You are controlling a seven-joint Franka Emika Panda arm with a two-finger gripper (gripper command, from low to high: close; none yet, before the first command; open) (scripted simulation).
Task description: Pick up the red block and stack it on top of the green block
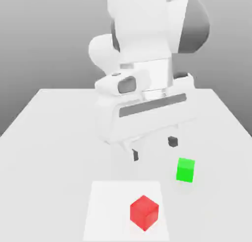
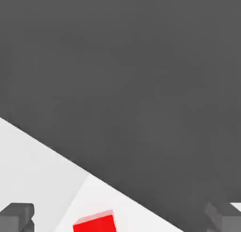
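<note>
The gripper (image 1: 153, 148) hangs above the table (image 1: 44, 133) with its jaws spread wide, holding nothing. The red block (image 1: 144, 212) lies on a paler square patch (image 1: 106, 211) nearest the camera; the green block (image 1: 185, 169) sits apart, toward the exterior view's right. Both cubes are unmarked

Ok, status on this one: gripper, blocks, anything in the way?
Gripper open, holding nothing, above the table. Red block on its lighter patch, untouched. Green block apart from it, unstacked. Nothing between gripper and red block.
</note>
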